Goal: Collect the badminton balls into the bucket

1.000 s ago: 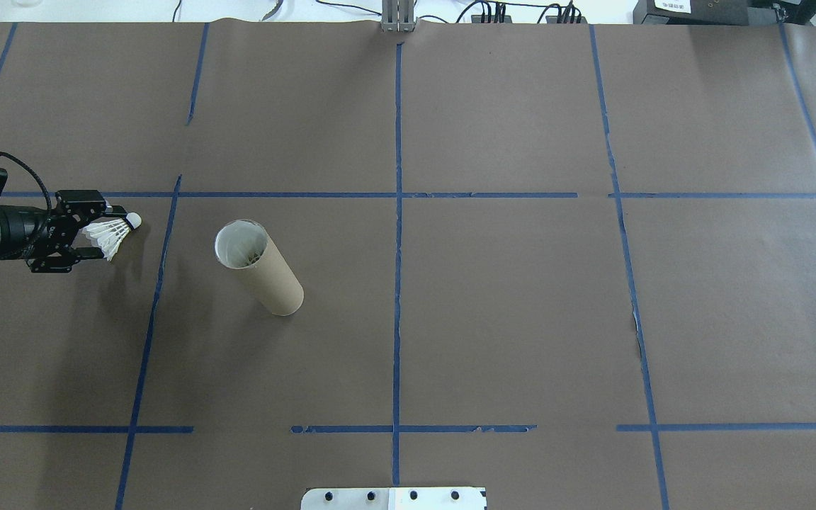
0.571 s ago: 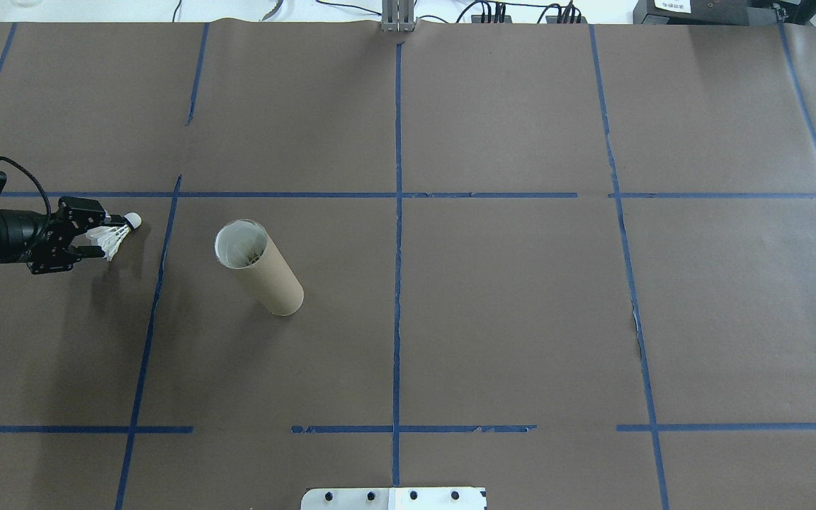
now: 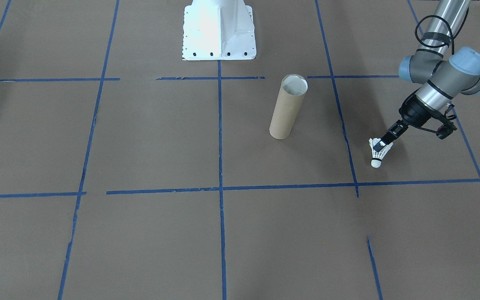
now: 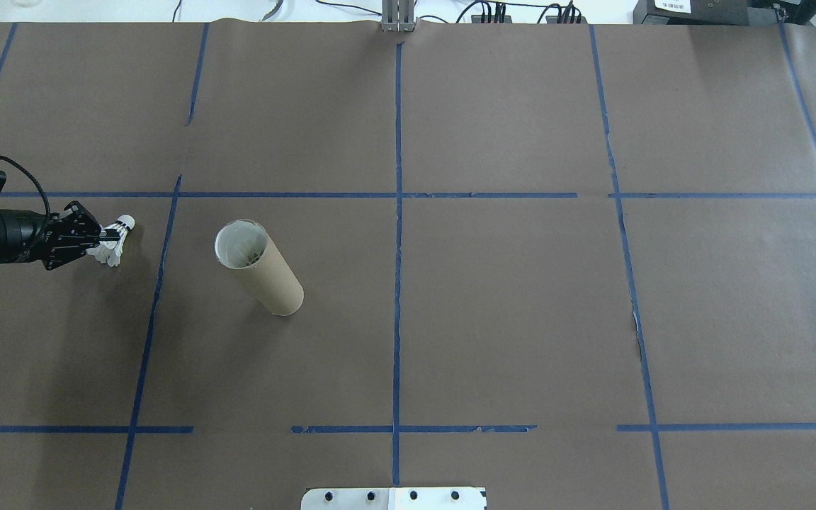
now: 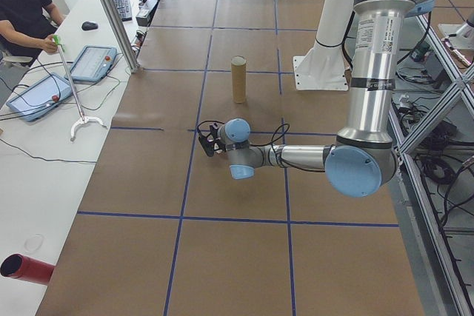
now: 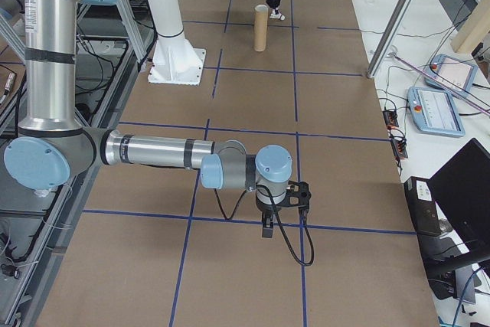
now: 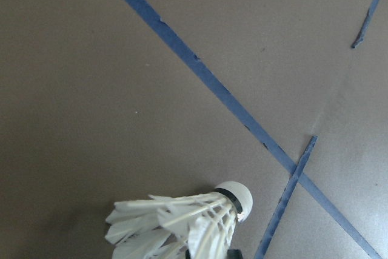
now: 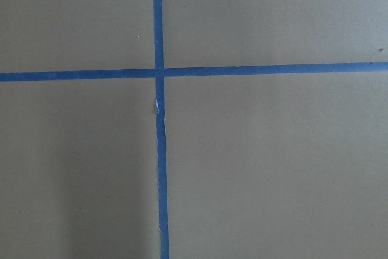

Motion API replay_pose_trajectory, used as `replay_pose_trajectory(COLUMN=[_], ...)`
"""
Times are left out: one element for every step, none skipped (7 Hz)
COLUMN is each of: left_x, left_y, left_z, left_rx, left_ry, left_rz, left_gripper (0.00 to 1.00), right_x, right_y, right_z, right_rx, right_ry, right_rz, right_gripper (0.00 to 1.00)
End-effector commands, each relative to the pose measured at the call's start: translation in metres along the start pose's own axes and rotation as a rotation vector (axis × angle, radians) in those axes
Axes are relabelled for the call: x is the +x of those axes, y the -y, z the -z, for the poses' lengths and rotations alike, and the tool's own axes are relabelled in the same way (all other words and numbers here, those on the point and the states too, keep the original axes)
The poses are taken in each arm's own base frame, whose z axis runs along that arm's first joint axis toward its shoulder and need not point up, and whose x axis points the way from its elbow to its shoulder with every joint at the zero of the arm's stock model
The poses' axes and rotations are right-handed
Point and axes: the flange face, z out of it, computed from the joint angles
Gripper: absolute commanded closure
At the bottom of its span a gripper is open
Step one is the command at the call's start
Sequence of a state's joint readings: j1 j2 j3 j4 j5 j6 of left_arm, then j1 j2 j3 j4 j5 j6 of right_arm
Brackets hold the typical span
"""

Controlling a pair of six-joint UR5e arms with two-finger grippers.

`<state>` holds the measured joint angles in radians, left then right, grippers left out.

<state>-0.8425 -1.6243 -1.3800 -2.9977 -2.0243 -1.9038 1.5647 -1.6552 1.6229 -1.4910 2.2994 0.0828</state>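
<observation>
Shuttlecock [image 4: 115,241] in left gripper [image 4: 102,239] — bucket [image 4: 258,266] well apart

Overhead, front views face each other – share tube [image 4: 259,267]; wrist cameras close above paper.

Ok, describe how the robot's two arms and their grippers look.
Both arms are silver metal tubes with pale blue caps on grey joints. The left arm has a black cable looped beside its wrist and ends in a small black two-finger left gripper. The right arm carries a black band, a black cable looped beside its wrist, and the black right gripper.
</observation>
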Motion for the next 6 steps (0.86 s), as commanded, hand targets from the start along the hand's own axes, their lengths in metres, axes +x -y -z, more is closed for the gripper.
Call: replay_pose_trajectory(left_x=[0.009,0.024,0.046,0.063,0.088,0.125], left_y=[-0.014,-0.011,-0.01,0.0,0.004,-0.013], left_z=[0.012,0.028,0.053,0.081,0.107,0.12], left_rx=[-0.127,-0.158,-0.211,-0.243,-0.266,-0.275], left_ry=[0.012,-0.004,-0.028,-0.041,-0.027,-0.006], left_rz=[-0.008,-0.016,-0.032,-0.037,-0.02,-0.004], left_gripper=[1.0,1.0,1.0,1.0,1.0,1.0], right_x=[0.0,0.0,0.0,0.0,0.0,0.0], right_y=[0.0,0.0,0.0,0.0,0.0,0.0], right_z=[0.0,0.0,0.0,0.0,0.0,0.0], right_rx=[0.0,0.0,0.0,0.0,0.0,0.0], right_ry=[0.0,0.0,0.0,0.0,0.0,0.0], right_rz=[0.0,0.0,0.0,0.0,-0.002,0.0], right_gripper=[0.0,0.0,0.0,0.0,0.0,0.0])
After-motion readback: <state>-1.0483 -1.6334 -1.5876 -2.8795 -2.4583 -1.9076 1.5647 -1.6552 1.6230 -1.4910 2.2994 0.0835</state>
